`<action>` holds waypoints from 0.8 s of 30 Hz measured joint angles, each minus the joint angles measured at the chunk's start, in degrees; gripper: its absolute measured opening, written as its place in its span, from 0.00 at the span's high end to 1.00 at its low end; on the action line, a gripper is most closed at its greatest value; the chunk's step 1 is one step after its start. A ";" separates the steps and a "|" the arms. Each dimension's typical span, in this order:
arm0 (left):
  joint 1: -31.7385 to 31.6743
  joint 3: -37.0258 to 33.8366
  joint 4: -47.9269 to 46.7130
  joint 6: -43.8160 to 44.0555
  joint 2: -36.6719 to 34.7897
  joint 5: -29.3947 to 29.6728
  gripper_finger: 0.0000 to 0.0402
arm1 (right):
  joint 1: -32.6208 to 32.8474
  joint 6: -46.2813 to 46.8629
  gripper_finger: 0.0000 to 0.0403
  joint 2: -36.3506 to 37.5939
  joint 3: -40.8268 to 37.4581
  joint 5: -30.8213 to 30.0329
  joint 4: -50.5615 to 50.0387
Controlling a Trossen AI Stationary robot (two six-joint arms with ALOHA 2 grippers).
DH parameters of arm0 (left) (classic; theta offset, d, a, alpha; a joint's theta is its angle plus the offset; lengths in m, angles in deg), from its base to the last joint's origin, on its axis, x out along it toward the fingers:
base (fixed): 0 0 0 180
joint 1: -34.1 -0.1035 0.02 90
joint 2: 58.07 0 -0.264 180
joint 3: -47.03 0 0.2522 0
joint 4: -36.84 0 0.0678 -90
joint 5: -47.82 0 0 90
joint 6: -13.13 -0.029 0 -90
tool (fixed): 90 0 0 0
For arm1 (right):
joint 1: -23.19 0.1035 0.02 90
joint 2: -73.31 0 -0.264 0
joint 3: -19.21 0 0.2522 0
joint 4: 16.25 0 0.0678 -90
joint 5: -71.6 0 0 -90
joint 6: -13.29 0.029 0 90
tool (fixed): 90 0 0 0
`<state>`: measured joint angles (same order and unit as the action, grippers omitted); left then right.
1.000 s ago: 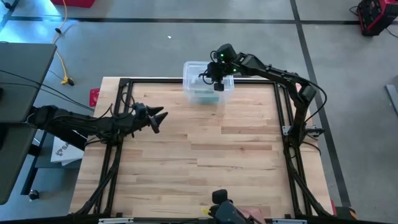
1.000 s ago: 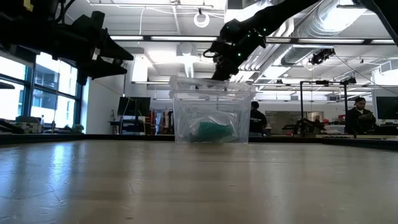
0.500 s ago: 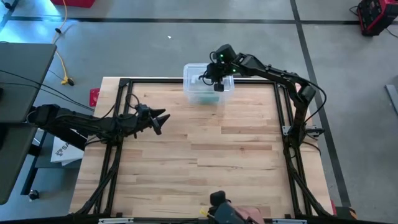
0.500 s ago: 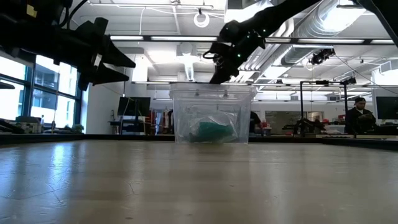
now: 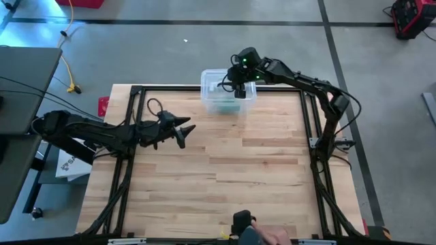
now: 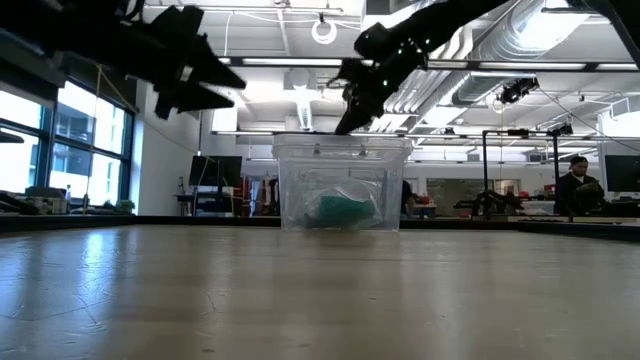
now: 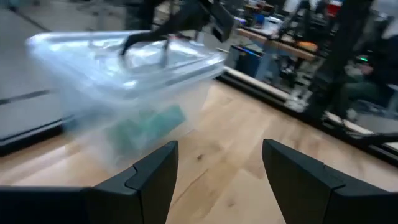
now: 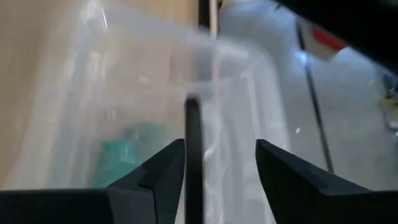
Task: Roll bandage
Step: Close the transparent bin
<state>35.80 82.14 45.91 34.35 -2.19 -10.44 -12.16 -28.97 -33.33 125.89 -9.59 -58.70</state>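
Observation:
A clear plastic box (image 5: 228, 92) stands at the table's far edge with its lid (image 6: 340, 140) lying flat on top. Inside, on the bottom, lies the teal bandage (image 6: 340, 210), also seen through the wall in both wrist views (image 7: 146, 121) (image 8: 121, 155). My right gripper (image 5: 235, 83) hangs open just over the lid (image 8: 221, 146), slanting down from the right; whether a fingertip touches the lid cannot be told. My left gripper (image 5: 185, 129) is open and holds nothing, raised over the table's left half and pointing toward the box (image 7: 221, 146).
Black frame rails (image 5: 310, 122) run along the table's left, right and far sides. A dark camera unit (image 5: 242, 221) sits at the near edge. The wooden top (image 5: 231, 170) lies between the arms. A person (image 6: 578, 180) stands far back in the room.
My right gripper has opened above the box while staying in place. The lid, which sat slightly raised, now lies level on the box. My left gripper has moved toward the table's right, toward the box, and risen a little, still open.

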 joint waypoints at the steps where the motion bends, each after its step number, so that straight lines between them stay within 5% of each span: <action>1: -0.38 1.71 -0.93 -0.70 0.65 -1.56 0.44 | 0.13 0.29 0.53 0.85 0.00 0.02 0.22; 10: -8.33 24.05 -27.66 -6.81 8.93 -8.04 0.57 | -0.74 7.56 0.53 9.02 0.11 2.56 -10.56; 13: -17.11 28.66 -28.34 -11.82 13.02 -19.94 0.62 | -2.60 9.54 0.54 9.41 0.07 3.44 -17.70; 17: -29.69 31.34 -17.32 -15.94 19.34 -37.39 0.69 | -4.98 11.92 0.60 9.76 -1.49 3.55 -23.07; 24: -40.73 34.53 -14.09 -17.71 33.63 -55.67 0.77 | -3.98 15.39 0.71 11.93 -14.79 5.44 -13.38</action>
<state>-4.93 116.67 31.83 16.63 31.45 -66.11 -16.14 -13.59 -21.40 111.10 -4.14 -72.08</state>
